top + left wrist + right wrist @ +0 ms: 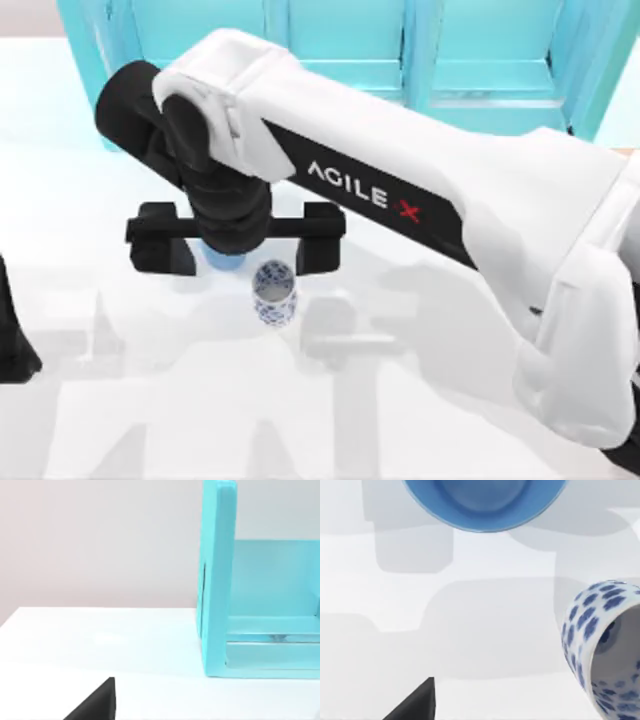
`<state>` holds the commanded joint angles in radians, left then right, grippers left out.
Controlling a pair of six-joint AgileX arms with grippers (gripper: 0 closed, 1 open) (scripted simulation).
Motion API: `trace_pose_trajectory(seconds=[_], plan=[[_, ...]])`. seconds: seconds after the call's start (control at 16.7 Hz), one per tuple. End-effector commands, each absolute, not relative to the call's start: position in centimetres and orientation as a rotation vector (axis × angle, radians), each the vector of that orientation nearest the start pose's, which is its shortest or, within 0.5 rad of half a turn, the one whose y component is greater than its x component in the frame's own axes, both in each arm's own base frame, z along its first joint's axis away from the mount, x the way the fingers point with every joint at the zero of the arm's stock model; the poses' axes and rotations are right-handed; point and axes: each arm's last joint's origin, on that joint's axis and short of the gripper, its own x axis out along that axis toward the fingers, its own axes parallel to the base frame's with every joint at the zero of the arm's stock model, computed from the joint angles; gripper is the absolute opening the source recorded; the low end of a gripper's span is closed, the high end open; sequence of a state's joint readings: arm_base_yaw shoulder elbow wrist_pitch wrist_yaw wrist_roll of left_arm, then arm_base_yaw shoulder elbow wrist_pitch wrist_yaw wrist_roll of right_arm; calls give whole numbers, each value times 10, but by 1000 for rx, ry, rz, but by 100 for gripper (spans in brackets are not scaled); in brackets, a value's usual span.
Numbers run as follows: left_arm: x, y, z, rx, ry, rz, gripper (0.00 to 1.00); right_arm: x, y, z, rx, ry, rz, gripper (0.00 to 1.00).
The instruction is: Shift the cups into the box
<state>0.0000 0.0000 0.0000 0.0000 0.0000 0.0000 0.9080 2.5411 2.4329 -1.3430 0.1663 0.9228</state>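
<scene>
The right gripper [237, 238] hangs over the plain blue tapered cup [226, 262], fingers spread wide and empty, apparently lined up to grasp it. The slim white cup with dark-blue pattern [274, 292] stands just beside.

The top view looks steeply down on the white surface [120, 400]. The left wrist view sits low, facing level toward the turquoise shelf unit [220, 580], also at the top view's far edge. The right wrist view looks down, close over the blue cup [480, 505] and patterned cup [605, 645].
</scene>
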Motion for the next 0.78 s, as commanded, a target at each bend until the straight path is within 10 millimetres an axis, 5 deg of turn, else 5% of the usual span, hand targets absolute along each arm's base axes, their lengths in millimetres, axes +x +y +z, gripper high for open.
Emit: trace_pose_trajectory(seconds=[0.24, 0.54, 0.78], plan=[[106, -1, 160, 0, 0, 0, 100, 314, 397, 143, 7, 1372, -9, 100], [106, -1, 160, 0, 0, 0, 100, 315, 397, 137, 7, 1372, -8, 100], [106, -1, 160, 0, 0, 0, 100, 315, 397, 137, 7, 1372, -8, 70]])
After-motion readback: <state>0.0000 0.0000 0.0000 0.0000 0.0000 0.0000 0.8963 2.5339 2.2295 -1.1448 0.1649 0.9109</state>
